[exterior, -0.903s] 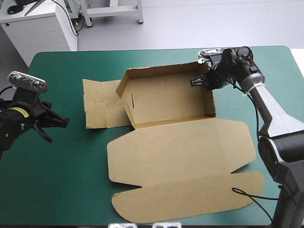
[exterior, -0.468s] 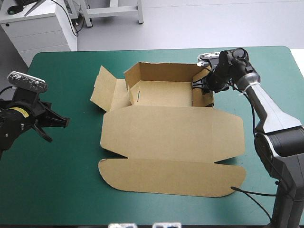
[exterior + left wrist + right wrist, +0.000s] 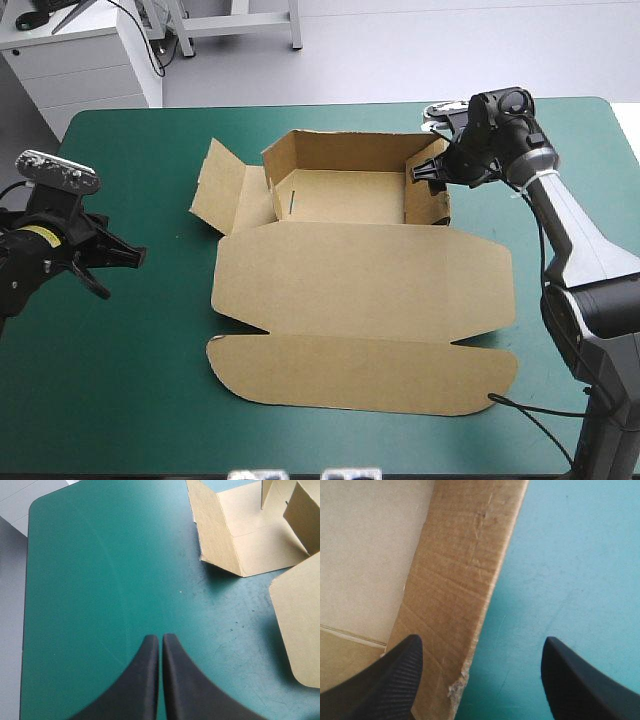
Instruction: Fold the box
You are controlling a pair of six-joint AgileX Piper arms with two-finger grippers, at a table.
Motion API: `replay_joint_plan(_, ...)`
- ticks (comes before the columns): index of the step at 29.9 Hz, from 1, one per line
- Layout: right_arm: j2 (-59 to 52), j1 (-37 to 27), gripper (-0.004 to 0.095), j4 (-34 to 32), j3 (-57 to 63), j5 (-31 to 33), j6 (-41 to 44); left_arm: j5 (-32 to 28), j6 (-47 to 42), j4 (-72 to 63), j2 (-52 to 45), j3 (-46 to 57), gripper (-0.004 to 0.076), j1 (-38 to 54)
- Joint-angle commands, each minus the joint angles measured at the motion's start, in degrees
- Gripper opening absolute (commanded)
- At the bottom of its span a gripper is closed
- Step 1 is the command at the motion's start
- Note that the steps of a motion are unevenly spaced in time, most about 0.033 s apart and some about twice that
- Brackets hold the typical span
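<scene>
The brown box (image 3: 345,195) lies in the middle of the table with its back wall and right wall (image 3: 428,195) raised. Its lid (image 3: 360,280) is flat toward the front, and a side flap (image 3: 215,190) sticks out on the left. My right gripper (image 3: 438,172) is at the right wall's top edge. In the right wrist view that gripper (image 3: 480,680) is open, with the wall's edge (image 3: 455,605) between the black fingers and untouched. My left gripper (image 3: 130,258) is well left of the box. Its fingers (image 3: 161,645) are shut on nothing, with the flap (image 3: 240,535) ahead.
Teal-green cover (image 3: 130,380) stretches between my left gripper and the box. The table's far edge (image 3: 330,104) runs close behind the box's back wall. A white cabinet (image 3: 90,60) stands beyond the far left corner.
The box has turned square and slid left and back, its left flap rising. My right gripper, which was shut on the right wall, has opened and let go. The left arm has not moved.
</scene>
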Motion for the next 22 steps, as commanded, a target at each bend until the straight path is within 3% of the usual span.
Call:
replay_joint_plan(1, -2.2, -0.2, 0.0631, 0.7, -1.8, -1.4, -0.4, -4.0, -0.6, -0.4, -1.0, -1.3, 0.0008, 0.1)
replay_joint_plan(10, 3.9, -0.2, 0.0609, 2.6, -1.8, -2.7, -0.4, -4.1, -0.6, -0.6, -1.0, -1.3, 0.0008, 0.1)
replay_joint_plan(13, 5.9, -0.2, 0.0456, 4.0, -1.8, -1.8, -0.4, -4.1, -0.6, -0.6, -1.0, -1.2, 0.0008, 0.1)
replay_joint_plan(18, 6.6, -0.2, 0.0008, 5.2, -1.8, -0.4, -1.7, -4.0, -0.6, -0.6, -0.9, -0.8, 0.0008, 0.1)
replay_joint_plan(22, 5.4, -0.2, -0.0019, 5.4, -1.8, 0.5, -1.7, -4.1, -0.6, -0.8, -0.8, -0.8, 0.0008, 0.1)
